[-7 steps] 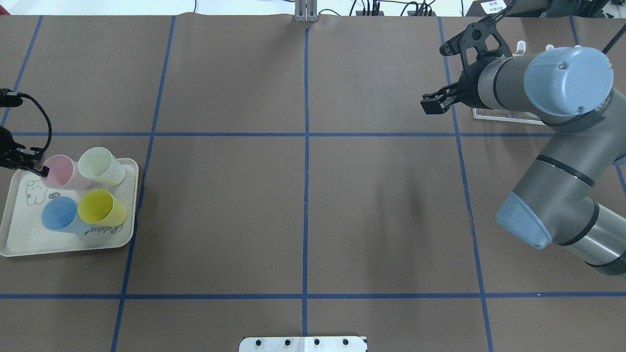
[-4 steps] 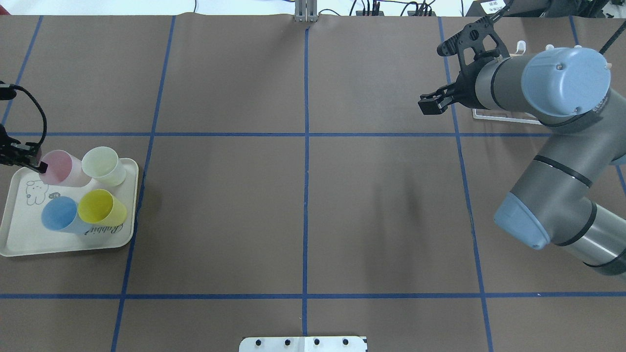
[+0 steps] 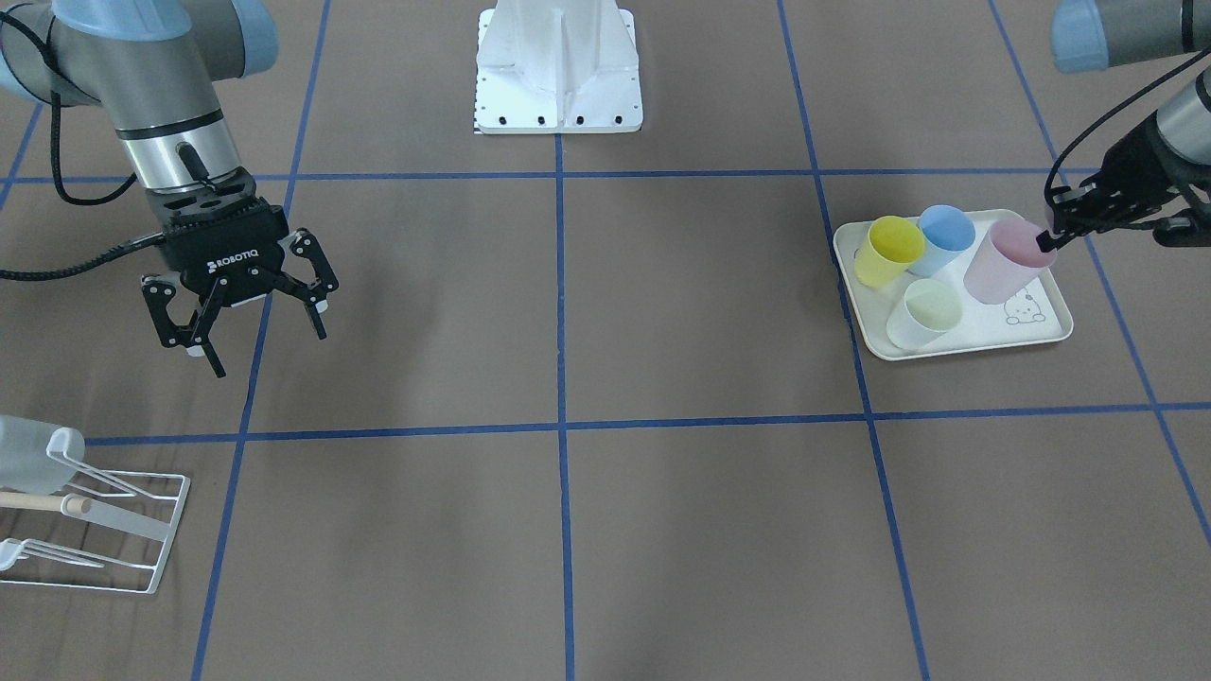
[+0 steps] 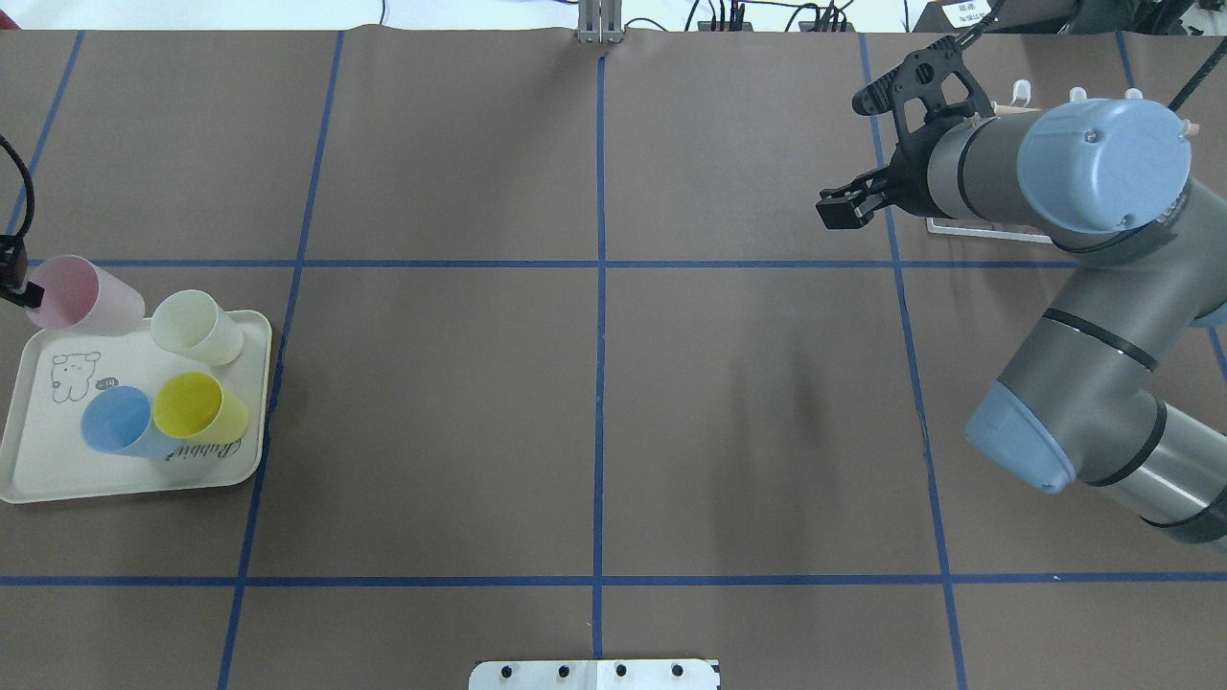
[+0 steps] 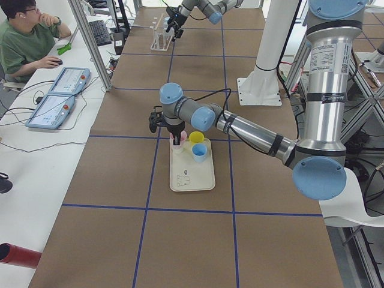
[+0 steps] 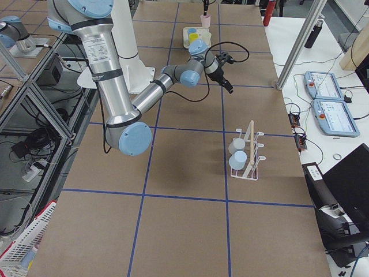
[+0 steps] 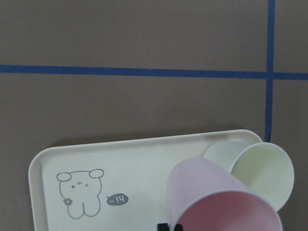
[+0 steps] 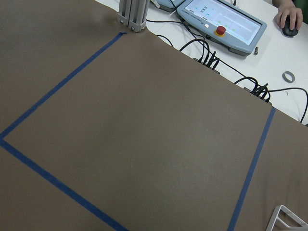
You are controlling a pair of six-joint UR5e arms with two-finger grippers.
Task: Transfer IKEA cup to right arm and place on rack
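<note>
The IKEA cup in play is the pink one. My left gripper is shut on its rim and holds it tilted over the far corner of the cream rabbit-print tray. The left wrist view shows this pink cup close up above the tray. My right gripper, marked ROBOTIQ, hangs open and empty over the table, a short way from the white wire rack.
Yellow, blue and pale green cups stand on the tray. Two whitish cups hang on the rack. The white robot base stands mid-table. A person sits at a side desk with control panels.
The left gripper has lifted the pink cup off the tray and carried it toward the table's left end. The right arm has crept slightly toward the centre.
</note>
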